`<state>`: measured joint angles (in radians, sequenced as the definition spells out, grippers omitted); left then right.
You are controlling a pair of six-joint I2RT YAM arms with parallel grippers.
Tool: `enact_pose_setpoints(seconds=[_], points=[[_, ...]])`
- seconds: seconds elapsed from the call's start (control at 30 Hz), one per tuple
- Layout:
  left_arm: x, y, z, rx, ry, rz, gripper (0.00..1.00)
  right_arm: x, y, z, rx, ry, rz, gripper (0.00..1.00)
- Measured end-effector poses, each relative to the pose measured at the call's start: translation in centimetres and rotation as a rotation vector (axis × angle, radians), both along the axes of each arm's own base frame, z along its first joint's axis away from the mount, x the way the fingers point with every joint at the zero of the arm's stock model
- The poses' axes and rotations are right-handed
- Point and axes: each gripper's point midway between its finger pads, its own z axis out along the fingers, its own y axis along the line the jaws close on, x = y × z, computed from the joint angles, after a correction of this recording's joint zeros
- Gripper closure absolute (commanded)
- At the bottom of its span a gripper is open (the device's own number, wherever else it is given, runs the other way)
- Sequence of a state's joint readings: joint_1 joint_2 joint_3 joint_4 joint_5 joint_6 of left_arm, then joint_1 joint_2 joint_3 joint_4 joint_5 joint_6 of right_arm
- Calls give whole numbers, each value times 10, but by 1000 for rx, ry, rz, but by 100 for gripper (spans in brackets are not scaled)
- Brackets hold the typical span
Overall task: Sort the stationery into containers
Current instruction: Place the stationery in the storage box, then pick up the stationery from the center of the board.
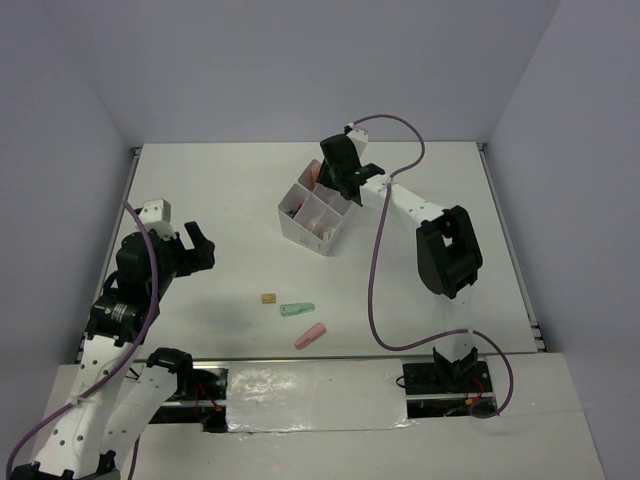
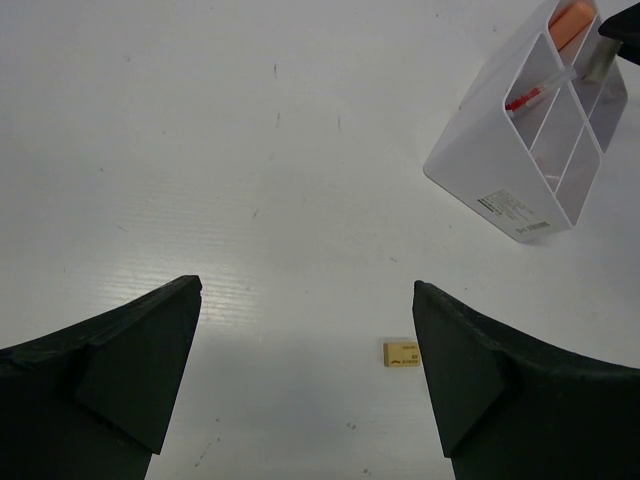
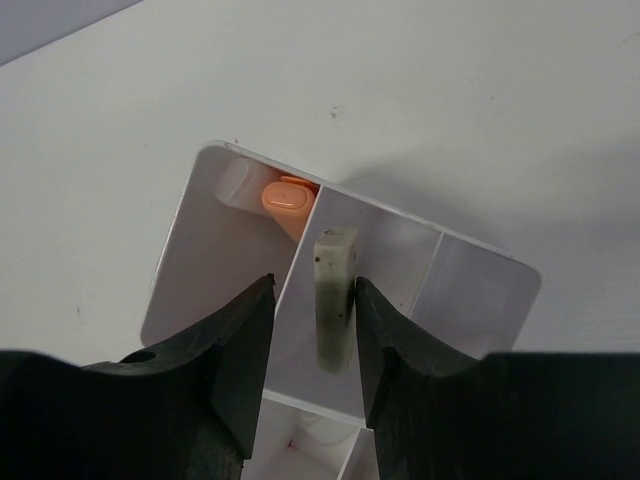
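Note:
My right gripper (image 1: 340, 180) (image 3: 314, 282) hovers over the white divided box (image 1: 300, 225) (image 3: 480, 252), jaws open. A speckled grey-white eraser (image 3: 335, 300) stands upright between them above a compartment, resting against the right finger with a gap on the left side. An orange marker (image 3: 285, 197) (image 2: 570, 20) lies in the neighbouring compartment, and a red pen (image 2: 530, 97) in another. On the table lie a small yellow eraser (image 1: 266, 298) (image 2: 401, 353), a green marker (image 1: 297, 309) and a pink marker (image 1: 311, 336). My left gripper (image 1: 200, 248) (image 2: 306, 288) is wide open and empty above the table, left of the yellow eraser.
The box (image 2: 500, 190) stands at the table's centre back. The purple cable (image 1: 375, 290) of the right arm loops over the table on the right. Silver tape (image 1: 310, 395) runs along the near edge between the arm bases.

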<state>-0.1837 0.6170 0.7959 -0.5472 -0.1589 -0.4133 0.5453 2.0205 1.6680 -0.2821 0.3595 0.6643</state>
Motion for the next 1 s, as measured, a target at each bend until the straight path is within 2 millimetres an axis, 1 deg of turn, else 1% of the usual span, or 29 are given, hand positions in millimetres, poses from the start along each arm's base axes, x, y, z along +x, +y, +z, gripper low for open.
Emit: enact_pose_setpoints(seconds=[0.23, 0.33, 0.4, 0.43, 0.47, 0.5, 0.57, 0.63, 0.7, 0.73, 0.8, 0.83, 0.87, 0.9, 0.93, 1.0], points=[[-1, 0, 1, 1, -6, -3, 1, 0, 1, 0, -1, 0, 4, 52], [-1, 0, 2, 10, -9, -10, 1, -1, 3, 0, -5, -2, 20, 47], [-1, 0, 2, 13, -9, -11, 1, -4, 9, 0, -16, -7, 72, 42], [-1, 1, 2, 15, -9, -4, 1, -9, 14, 0, -36, -27, 131, 40], [-1, 4, 2, 19, -12, 8, 1, -20, 23, -1, -51, -36, 203, 39], [-1, 7, 2, 23, -13, 29, 1, -36, 37, -3, -74, -39, 305, 38], [-3, 19, 2, 33, -11, 97, 1, -73, 72, -1, -144, -61, 517, 37], [-8, 36, 1, 45, -3, 201, 1, -123, 121, 4, -229, -109, 778, 37], [-14, 53, 2, 53, 0, 302, 1, -188, 171, 2, -313, -164, 1045, 37], [-18, 60, 3, 54, -5, 344, 1, -221, 190, -4, -350, -177, 1169, 37], [-24, 72, 7, 51, -26, 411, 1, -281, 216, -20, -402, -185, 1379, 37], [-27, 75, 10, 50, -38, 430, 1, -303, 223, -30, -423, -176, 1464, 37], [-29, 77, 13, 47, -56, 440, 1, -317, 225, -40, -442, -163, 1519, 37], [-31, 79, 16, 45, -71, 447, 1, -324, 225, -51, -465, -144, 1556, 36], [-33, 80, 18, 43, -80, 452, 1, -325, 221, -61, -490, -124, 1573, 36], [-33, 79, 19, 43, -81, 450, 1, -320, 213, -75, -530, -89, 1583, 36]])
